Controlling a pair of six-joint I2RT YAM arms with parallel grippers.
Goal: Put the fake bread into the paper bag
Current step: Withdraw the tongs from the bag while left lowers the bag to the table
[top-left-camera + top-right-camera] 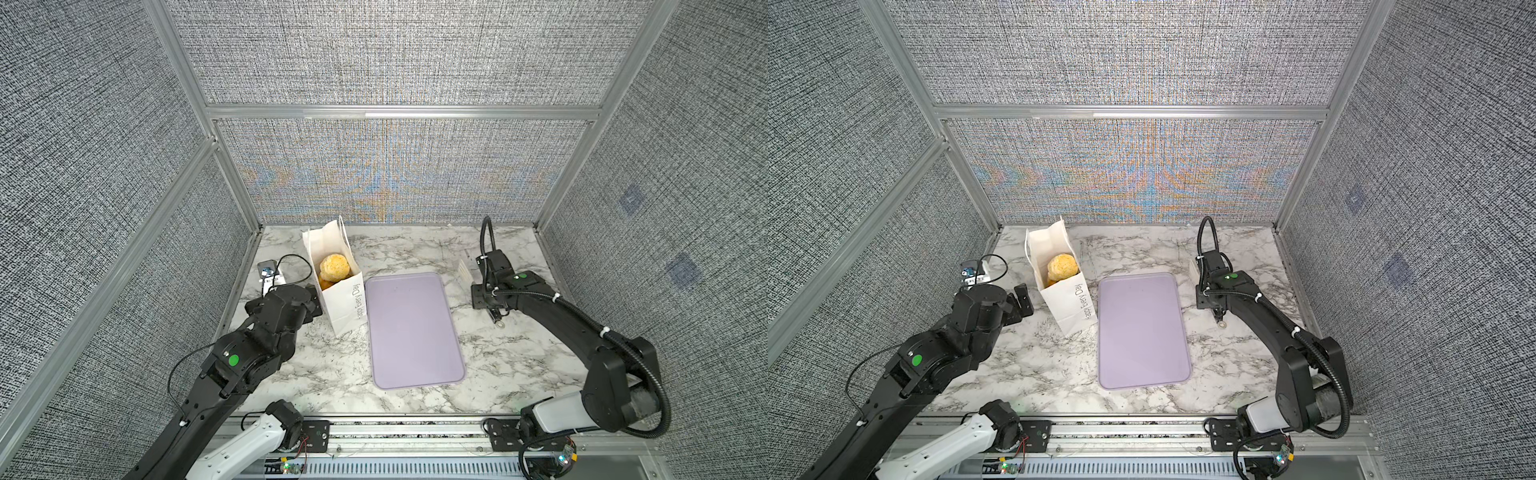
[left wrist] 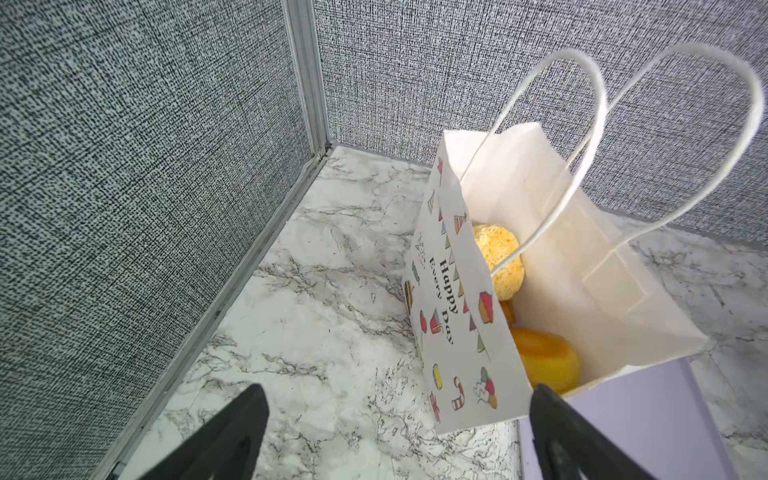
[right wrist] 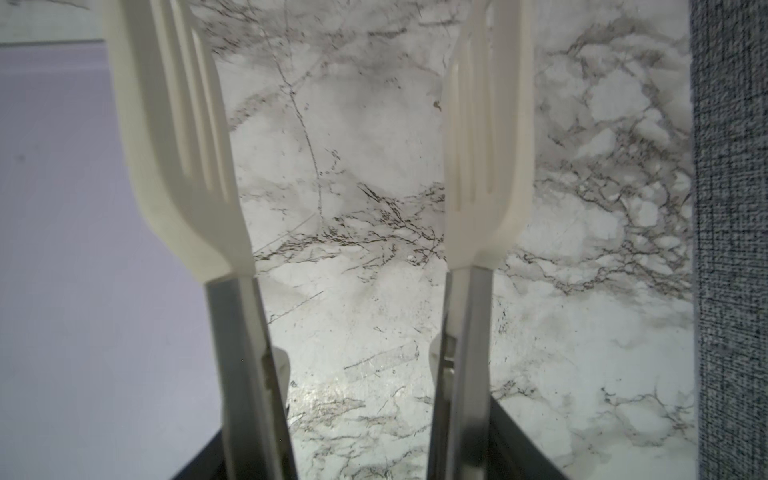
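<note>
Apparently all bagged already. Fake bread (image 2: 498, 257) down inside the paper bag (image 1: 341, 309): pale speckled round bun (image 1: 333, 266) on top, glossy orange pieces (image 2: 544, 355) under and beside it. Cannot count the total, with the lower ones hidden by the bag walls. Nothing lying on the lilac tray (image 1: 415, 332), no bread on the marble table (image 1: 490, 374).

Bag upright, mouth gaping, handles up, just beside the tray's left edge, maybe touching.

Handling, judged only: light, stiff, slick-glazed, prone to squirting out of a narrow pinch. Best taken across the widest middle, squeezed gently. Bag thin and tippy, so no sideways shoves.

Tongs (image 3: 178, 166) clamped by the steel arms in the right gripper (image 3: 361, 461), white slotted tips spread apart, nothing between, over bare table beside the tray.

Left gripper (image 2: 395, 440) spread wide, empty, next to the bag's printed side, no contact visible.
</note>
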